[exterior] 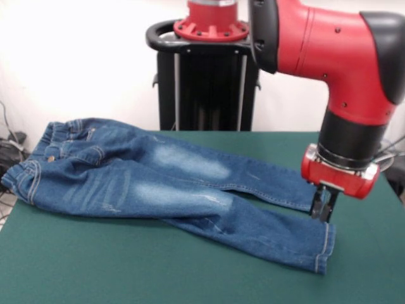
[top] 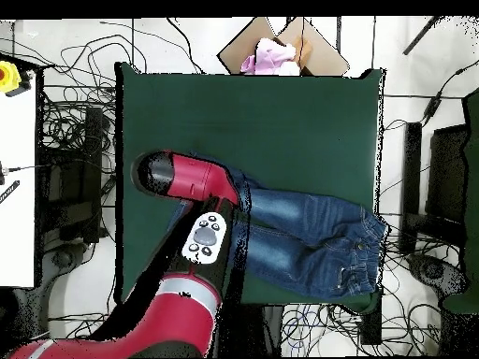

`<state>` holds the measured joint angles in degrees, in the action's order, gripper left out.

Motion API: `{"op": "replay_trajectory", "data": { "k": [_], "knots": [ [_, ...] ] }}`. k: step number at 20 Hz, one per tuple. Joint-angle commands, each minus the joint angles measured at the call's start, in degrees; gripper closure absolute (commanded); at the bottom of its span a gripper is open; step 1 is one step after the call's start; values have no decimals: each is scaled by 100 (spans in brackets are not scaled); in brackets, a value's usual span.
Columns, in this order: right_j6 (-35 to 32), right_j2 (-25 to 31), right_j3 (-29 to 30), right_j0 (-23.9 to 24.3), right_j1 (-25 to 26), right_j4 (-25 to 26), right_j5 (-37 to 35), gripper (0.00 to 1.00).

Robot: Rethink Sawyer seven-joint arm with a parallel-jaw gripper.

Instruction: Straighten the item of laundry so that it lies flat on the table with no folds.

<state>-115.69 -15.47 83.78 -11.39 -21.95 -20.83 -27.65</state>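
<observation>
The blue denim jeans [exterior: 158, 180] lie spread on the dark green table [exterior: 126, 266], with the waistband at the left and the legs running to the right. The two legs overlap slightly and show faded patches. My gripper [exterior: 323, 208] stands at the right end of the near leg, its fingers close together at the back corner of that leg's hem, just in front of the far leg's hem. In the overhead view the jeans [top: 313, 234] lie with the waist toward the table's right edge. There my red arm [top: 187, 178] hides the leg ends and the gripper.
The waistband reaches the table's left edge in the front view. The black pedestal [exterior: 205, 82] stands behind the table. In the overhead view a cardboard box with pink cloth [top: 276, 49] sits beyond the far edge, and cables lie around the table [top: 281, 122].
</observation>
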Motion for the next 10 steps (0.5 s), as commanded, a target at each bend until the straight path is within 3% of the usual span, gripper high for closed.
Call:
{"op": "replay_trajectory", "data": {
  "k": [1, 10],
  "knots": [
    [-1264, 92, -330, -186, 605, -50, 128, 100],
    [-1358, -632, -1254, -668, 1573, 113, -371, 100]
  ]
}}
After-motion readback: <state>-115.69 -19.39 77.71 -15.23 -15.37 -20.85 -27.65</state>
